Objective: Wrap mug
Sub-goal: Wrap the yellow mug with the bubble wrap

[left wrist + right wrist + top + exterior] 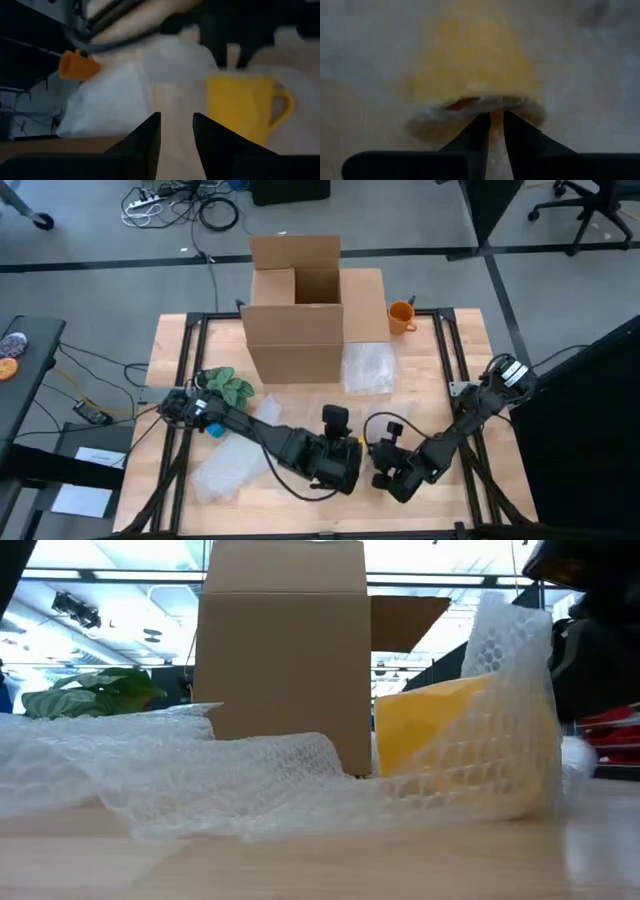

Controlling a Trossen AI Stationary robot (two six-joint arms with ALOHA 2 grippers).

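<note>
One wooden table (470, 370) — cabled floor (120, 250)

Two dark jointed arms, black tapered fingers (145, 142), blue band and white connector behind the grippers.

A yellow mug (432, 730) with a handle lies on the wooden table on a sheet of clear bubble wrap (250, 780), one edge of which rises over its near side, seemingly covering it partly.

Even overhead light fills the high view, both wrist views are dim and blurred, and bright ceiling lights backlight the low view.
</note>
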